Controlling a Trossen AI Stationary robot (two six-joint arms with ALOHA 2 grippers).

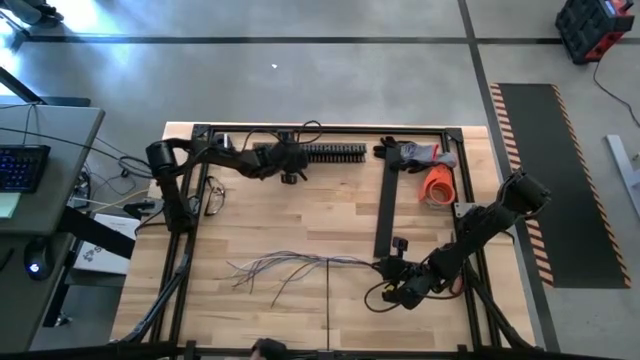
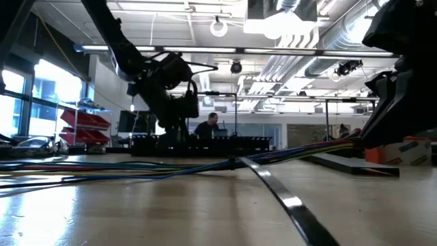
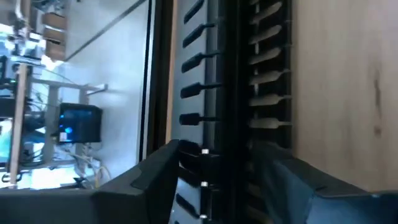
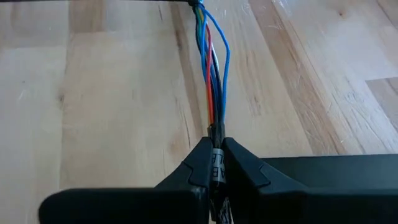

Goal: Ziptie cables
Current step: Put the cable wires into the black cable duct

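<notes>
The cables (image 1: 290,266) are a loose bundle of thin coloured wires lying on the wooden table, with their frayed ends fanned toward the left. My right gripper (image 1: 393,270) is at the bundle's right end and shut on it; the right wrist view shows blue, red and green wires (image 4: 211,74) running away from the fingers. My left gripper (image 1: 291,163) is at the table's far edge, open, with its fingers (image 3: 155,180) on either side of the black slotted duct (image 3: 236,93). My right gripper pinches the cables' gathered end, at a white-labelled sleeve (image 4: 217,163), between its two fingers. It comes slanting down from the table's right, with the fingers along the bundle. The held end is raised a little (image 2: 341,144); the remainder lies slack on the table. My left gripper straddles the duct; I cannot tell whether it touches.
A flat black strip (image 1: 385,205) lies front to back, right of centre. An orange roll (image 1: 438,185) and a grey-red glove (image 1: 420,153) sit at the far right. A long thin tie (image 2: 280,191) lies on the table near the front edge. A black frame (image 1: 300,128) borders the table.
</notes>
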